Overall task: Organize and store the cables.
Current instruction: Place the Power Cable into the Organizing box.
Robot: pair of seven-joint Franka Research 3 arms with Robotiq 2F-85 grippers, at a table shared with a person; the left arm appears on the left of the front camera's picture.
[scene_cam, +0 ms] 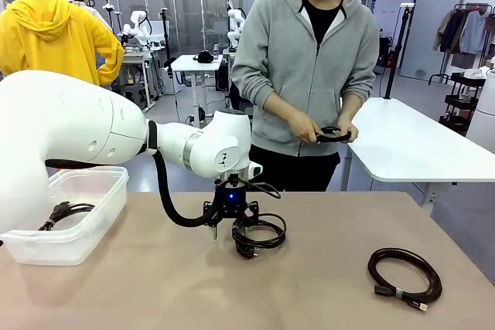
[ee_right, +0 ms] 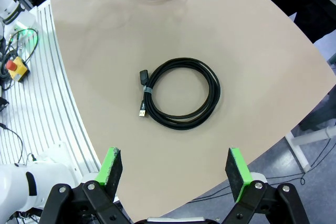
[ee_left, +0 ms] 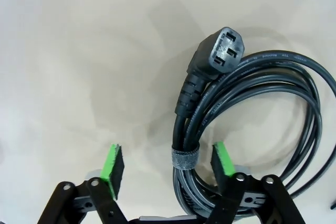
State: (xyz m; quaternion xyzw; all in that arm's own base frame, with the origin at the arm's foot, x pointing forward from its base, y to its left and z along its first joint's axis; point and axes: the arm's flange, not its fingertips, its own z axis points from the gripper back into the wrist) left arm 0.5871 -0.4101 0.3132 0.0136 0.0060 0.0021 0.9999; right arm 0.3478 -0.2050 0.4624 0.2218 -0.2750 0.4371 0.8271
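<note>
Nearest, a tied cable [scene_cam: 404, 276] lies coiled on the table [scene_cam: 116, 291], and the right gripper [ee_right: 173, 155] hangs off to its side, jaws spread. At mid-table the left gripper [ee_left: 166, 150] straddles a second cable [ee_left: 273, 66], jaws apart, seemingly not yet gripping. Beyond, the person's hands [scene_cam: 303, 125] hold a third cable [scene_cam: 334, 135].

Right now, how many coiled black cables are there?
4. First cable in the clear plastic bin; second cable under the left hand; third cable on the beige table's right; fourth cable in the person's hands. The bin may hide more.
</note>
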